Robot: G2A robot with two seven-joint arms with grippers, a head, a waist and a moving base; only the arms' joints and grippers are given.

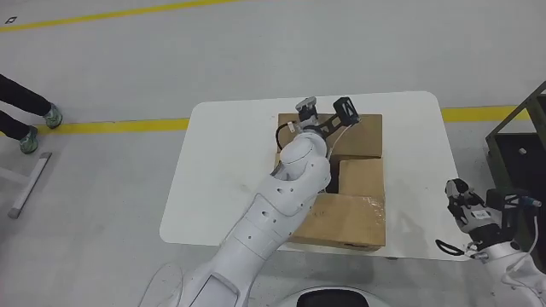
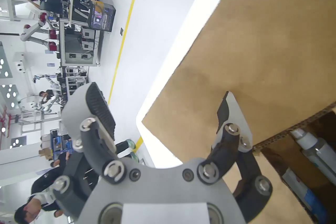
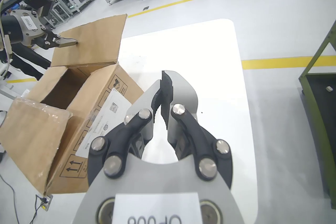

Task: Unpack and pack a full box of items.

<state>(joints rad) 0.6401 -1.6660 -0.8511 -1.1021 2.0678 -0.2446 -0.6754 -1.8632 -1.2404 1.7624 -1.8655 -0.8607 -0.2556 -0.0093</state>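
A brown cardboard box [image 1: 345, 217] stands open on the white table [image 1: 222, 179], its side label facing the right wrist view [image 3: 105, 93]. My left gripper [image 1: 325, 104] is open over the far flap [image 1: 363, 135]. One fingertip [image 2: 227, 110] rests against that raised flap [image 2: 262, 38], and the other fingertip [image 2: 99, 104] is out past its edge. From the right wrist view, the left gripper [image 3: 47, 7] touches the flap [image 3: 92, 38] near its outer corner. A white bottle [image 2: 312, 146] and a blue tube [image 2: 302, 188] lie inside the box. My right gripper [image 3: 164, 88] is shut and holds nothing, off the table's right edge [image 1: 465, 200].
A green metal frame [image 1: 516, 149] stands on the floor right of the table, close to the right arm [image 3: 315, 93]. The near flap [image 3: 34, 130] leans inward with clear tape on it. Bare tabletop [image 3: 199, 51] lies right of the box.
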